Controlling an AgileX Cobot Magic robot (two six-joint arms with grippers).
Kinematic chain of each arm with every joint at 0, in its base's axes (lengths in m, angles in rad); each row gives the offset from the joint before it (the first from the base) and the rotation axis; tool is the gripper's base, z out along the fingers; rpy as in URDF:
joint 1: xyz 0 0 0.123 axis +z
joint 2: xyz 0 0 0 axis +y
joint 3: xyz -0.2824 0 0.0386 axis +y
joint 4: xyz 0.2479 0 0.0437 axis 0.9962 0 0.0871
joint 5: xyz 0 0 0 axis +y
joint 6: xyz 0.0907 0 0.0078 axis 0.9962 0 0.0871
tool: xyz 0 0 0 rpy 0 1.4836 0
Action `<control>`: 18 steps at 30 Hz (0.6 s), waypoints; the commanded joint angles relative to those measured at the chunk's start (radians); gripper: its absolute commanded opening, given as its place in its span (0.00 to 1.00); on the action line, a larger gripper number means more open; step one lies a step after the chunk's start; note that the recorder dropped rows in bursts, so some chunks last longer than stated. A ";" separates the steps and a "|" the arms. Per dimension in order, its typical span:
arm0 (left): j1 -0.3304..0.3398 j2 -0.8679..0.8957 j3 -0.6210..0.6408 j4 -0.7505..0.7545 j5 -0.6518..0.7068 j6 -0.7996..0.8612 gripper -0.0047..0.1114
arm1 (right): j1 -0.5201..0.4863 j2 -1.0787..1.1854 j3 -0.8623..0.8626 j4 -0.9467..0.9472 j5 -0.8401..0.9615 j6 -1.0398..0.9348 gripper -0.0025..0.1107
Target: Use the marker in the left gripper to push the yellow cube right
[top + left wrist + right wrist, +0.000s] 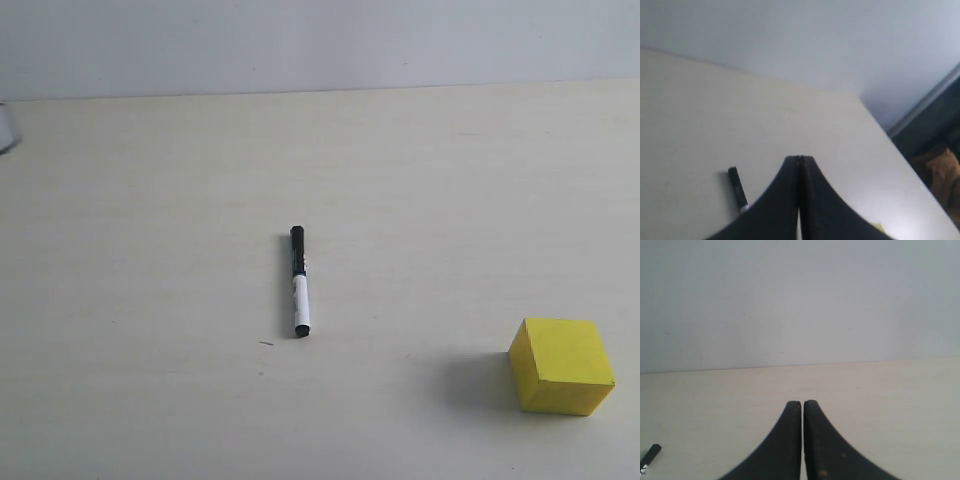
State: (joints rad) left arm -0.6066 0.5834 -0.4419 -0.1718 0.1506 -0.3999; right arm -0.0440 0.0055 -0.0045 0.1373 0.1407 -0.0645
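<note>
The marker (299, 281) lies flat on the table near the middle, black cap pointing away, white barrel toward the front. No gripper holds it. The yellow cube (561, 366) rests at the front right, well apart from the marker. Only a blurred bit of my left arm appears in the exterior view. My left gripper (800, 159) is shut with nothing between its fingers; the marker (738, 188) lies on the table beside it, and a sliver of the yellow cube (879, 227) peeks past one finger. My right gripper (802, 403) is also shut and empty, with the marker's cap (650, 456) at the frame's edge.
The pale table (150, 200) ends at a light wall (320, 40) at the back. A grey bit of my left arm shows at the far left edge. Past the table's side edge the left wrist view shows a dark area with something brown (942, 170).
</note>
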 commanded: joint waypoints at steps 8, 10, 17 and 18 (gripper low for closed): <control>0.274 -0.499 0.423 -0.016 -0.105 0.049 0.04 | -0.003 -0.006 0.005 -0.005 -0.008 -0.009 0.04; 0.300 -0.520 0.442 -0.016 -0.120 0.068 0.04 | -0.003 -0.006 0.005 -0.005 -0.008 -0.009 0.04; 0.342 -0.583 0.442 -0.016 0.011 0.219 0.04 | -0.003 -0.006 0.005 -0.005 -0.008 -0.009 0.04; 0.354 -0.583 0.442 -0.016 0.013 0.221 0.04 | -0.003 -0.006 0.005 -0.005 -0.008 -0.009 0.04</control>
State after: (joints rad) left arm -0.2737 0.0073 -0.0025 -0.1788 0.1446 -0.2119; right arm -0.0440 0.0055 -0.0045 0.1373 0.1407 -0.0645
